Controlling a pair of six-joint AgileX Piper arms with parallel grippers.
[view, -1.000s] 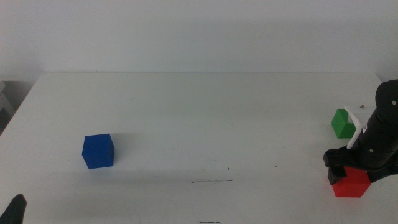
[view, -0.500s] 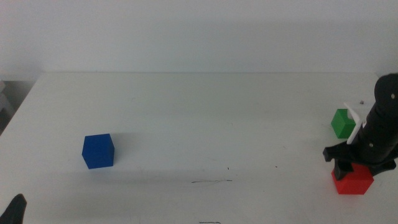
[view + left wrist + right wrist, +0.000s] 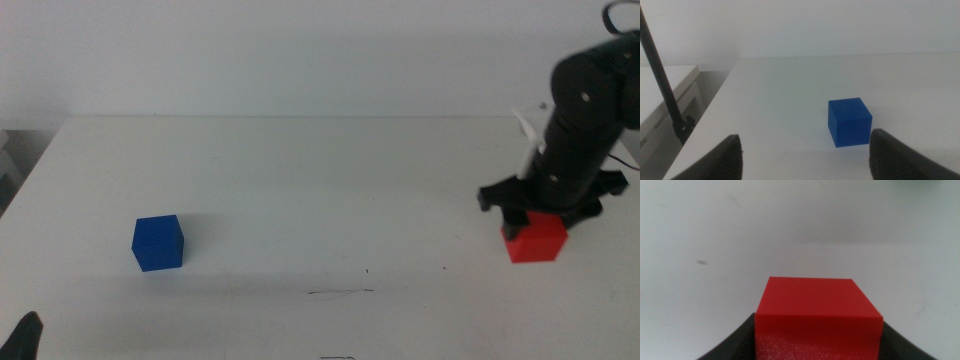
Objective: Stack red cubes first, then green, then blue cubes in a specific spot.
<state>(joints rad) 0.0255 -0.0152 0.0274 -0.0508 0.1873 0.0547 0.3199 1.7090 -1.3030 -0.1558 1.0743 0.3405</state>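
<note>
My right gripper [image 3: 539, 216] is shut on the red cube [image 3: 535, 240] and holds it above the table at the right. In the right wrist view the red cube [image 3: 817, 315] sits between the two dark jaws. The blue cube [image 3: 158, 243] rests on the table at the left, and it also shows in the left wrist view [image 3: 850, 121]. The thin dark scribbled line [image 3: 340, 292] marks the spot near the front middle. The green cube is hidden behind the right arm. My left gripper [image 3: 802, 152] is open and empty, above the table at the front left corner [image 3: 25, 335].
The white table [image 3: 320, 180] ends at a far edge against a pale wall. A dark pole [image 3: 662, 90] stands beyond the table's left edge in the left wrist view. A small dark speck [image 3: 366, 270] lies just above the line.
My right gripper has risen with the red cube and moved left and toward the far side. The arm now covers the green cube. The left gripper and blue cube have not moved.
</note>
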